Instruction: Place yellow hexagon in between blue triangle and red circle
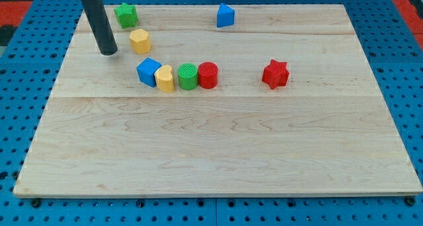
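Now my tip [109,53] just left of yellow hexagon [140,40].

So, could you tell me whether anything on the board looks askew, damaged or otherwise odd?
Nothing stands out. All blocks sit flat on the wooden board; the blue cube, yellow block, green cylinder and red cylinder simply crowd together. My tip is left of the yellow hexagon.

two yellow blocks [140,40], two green [125,15], two blue [225,16], two red [275,74]
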Controlling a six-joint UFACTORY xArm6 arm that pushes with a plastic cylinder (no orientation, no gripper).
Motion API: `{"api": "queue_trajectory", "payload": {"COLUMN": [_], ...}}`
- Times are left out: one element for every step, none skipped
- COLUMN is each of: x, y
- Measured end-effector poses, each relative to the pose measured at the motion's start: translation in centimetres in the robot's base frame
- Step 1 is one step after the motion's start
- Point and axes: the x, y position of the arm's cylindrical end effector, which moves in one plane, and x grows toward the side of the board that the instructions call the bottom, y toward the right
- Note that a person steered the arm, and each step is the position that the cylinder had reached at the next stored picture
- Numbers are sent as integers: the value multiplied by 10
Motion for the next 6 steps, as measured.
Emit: {"api": "queue_trajectory", "payload": {"x": [-7, -8, -9, -8, -17, -19], "y": [0, 0, 0, -10, -7, 63]}}
